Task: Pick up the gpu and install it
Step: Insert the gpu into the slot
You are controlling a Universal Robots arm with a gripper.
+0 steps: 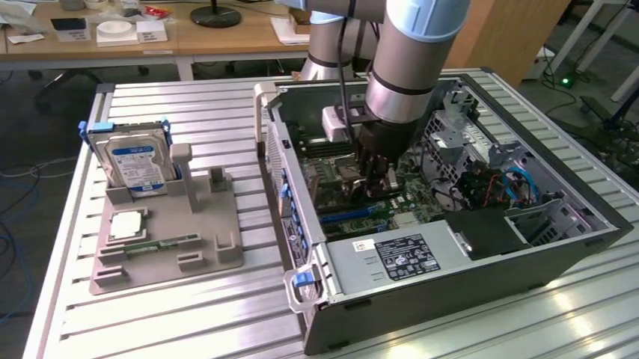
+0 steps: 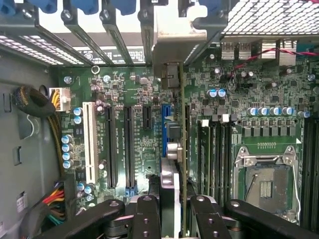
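Gripper (image 2: 172, 206) jaws narrow, clamped on gpu (image 2: 173, 134), edge-on between them; faces hidden; blue slot (image 2: 164, 124) just beyond jaws, card-to-slot contact unclear.

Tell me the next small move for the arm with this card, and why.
Probably a slow, slight lowering, nudging the gpu toward the blue slot. The gripper is shut on the gpu, held on edge over the motherboard, parallel to that slot and close beside it, its silver bracket at the case's rear openings. It does not look seated yet.
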